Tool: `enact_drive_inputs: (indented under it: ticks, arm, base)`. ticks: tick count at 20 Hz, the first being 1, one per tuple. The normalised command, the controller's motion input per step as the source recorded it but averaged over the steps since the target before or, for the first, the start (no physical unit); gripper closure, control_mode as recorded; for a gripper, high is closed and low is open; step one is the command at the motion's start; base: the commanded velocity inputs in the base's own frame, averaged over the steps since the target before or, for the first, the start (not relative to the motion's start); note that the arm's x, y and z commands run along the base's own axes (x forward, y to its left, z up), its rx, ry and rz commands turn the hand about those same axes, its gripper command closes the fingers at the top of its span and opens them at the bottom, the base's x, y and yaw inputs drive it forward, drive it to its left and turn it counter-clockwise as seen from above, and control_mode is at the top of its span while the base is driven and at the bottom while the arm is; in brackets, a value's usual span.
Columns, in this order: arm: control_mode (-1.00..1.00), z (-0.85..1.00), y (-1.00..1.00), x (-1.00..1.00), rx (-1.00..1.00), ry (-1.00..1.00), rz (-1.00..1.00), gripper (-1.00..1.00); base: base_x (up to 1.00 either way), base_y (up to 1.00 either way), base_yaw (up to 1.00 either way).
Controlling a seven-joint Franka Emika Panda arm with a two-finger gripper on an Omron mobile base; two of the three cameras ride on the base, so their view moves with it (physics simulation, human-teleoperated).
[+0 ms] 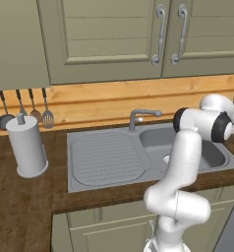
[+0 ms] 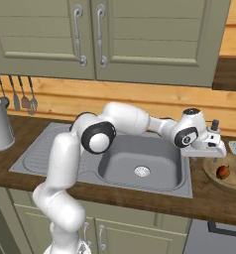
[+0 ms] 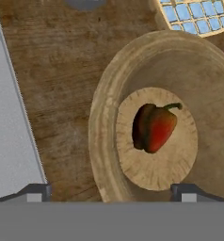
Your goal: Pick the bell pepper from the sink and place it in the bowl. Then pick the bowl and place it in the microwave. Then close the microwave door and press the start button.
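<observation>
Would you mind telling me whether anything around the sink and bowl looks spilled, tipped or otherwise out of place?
Nothing stands out. The bell pepper lies on its side in the middle of the bowl, which sits flat on the counter right of the sink. The end effector hovers open above the bowl.

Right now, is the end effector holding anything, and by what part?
Nothing is held. The end effector is open above the bowl, and the bell pepper lies loose inside it.

No readable text

You are seeing no lettering, labels, brands, numbers or signs standing out on anything in these three views.
</observation>
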Motion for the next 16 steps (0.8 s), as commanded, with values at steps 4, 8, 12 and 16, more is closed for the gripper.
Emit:
enact_drive_inputs:
  ticks: [4,8,12,16]
  arm:
    - [-1.00,-0.08,0.00,0.21,0.00,0.00,0.04,-1.00]
    - [-1.00,-0.03,-0.12,0.12,0.00,0.00,0.03,-1.00]
    - [-1.00,-0.22,-0.14,0.00,0.00,0.05,0.05,-1.00]
    - [-1.00,-0.33,-0.21,0.00,0.00,0.08,0.06,-1.00]
  base:
    - [0.00,0.00,0.00]
    - [0.00,0.00,0.00]
    - [0.00,0.00,0.00]
    - [0.00,0.00,0.00]
